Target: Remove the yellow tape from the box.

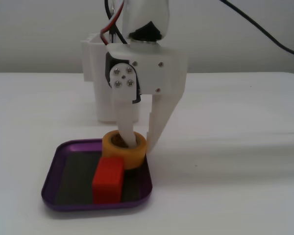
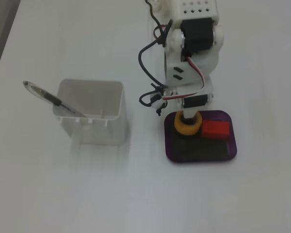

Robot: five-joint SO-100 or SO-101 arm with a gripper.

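The yellow tape [image 1: 126, 152] is at the far right corner of the purple box [image 1: 54, 159], touching a red ribbed block [image 1: 108, 178]. My gripper [image 1: 140, 145] comes down from above. Its thin finger [image 1: 125, 128] is inside the ring's hole and its wide finger [image 1: 157, 126] is outside the ring's right wall, so the jaws are shut on that wall. In the top-down fixed view the tape [image 2: 186, 127] lies at the upper left of the box [image 2: 170, 148], with the arm covering most of the gripper. Whether the roll still touches the floor is unclear.
A tall white container [image 2: 92, 112] with a pen [image 2: 49, 97] sticking out stands to the left of the box in the top-down view; in the front view this container [image 1: 95, 73] is behind the arm. Cables hang from the arm.
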